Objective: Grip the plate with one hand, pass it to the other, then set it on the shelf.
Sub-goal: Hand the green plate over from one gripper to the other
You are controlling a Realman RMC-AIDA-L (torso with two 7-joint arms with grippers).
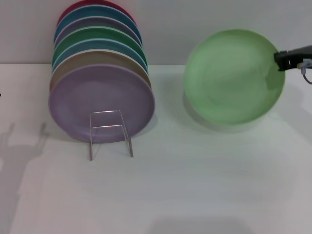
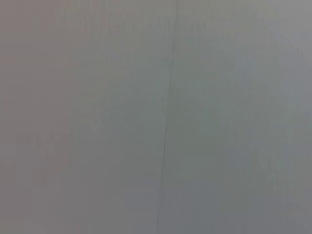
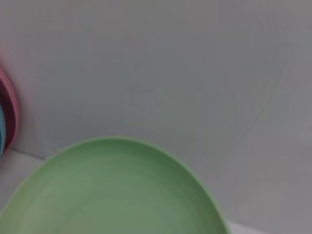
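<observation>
The pale mint-green plate [image 1: 229,78] is held up off the white table at the right, tilted with its face towards me and casting a shadow below. My right gripper [image 1: 279,61] is shut on its right rim. The plate also fills the lower part of the right wrist view [image 3: 112,195]. The silver wire shelf [image 1: 111,134] stands at the left, with its front loops free. My left gripper is out of view; the left wrist view shows only a grey wall.
Several coloured plates stand in the shelf, a lilac plate [image 1: 97,102] foremost and a red one [image 1: 92,7] at the back. The white table [image 1: 195,185] runs to a grey back wall. An arm's shadow lies at the far left.
</observation>
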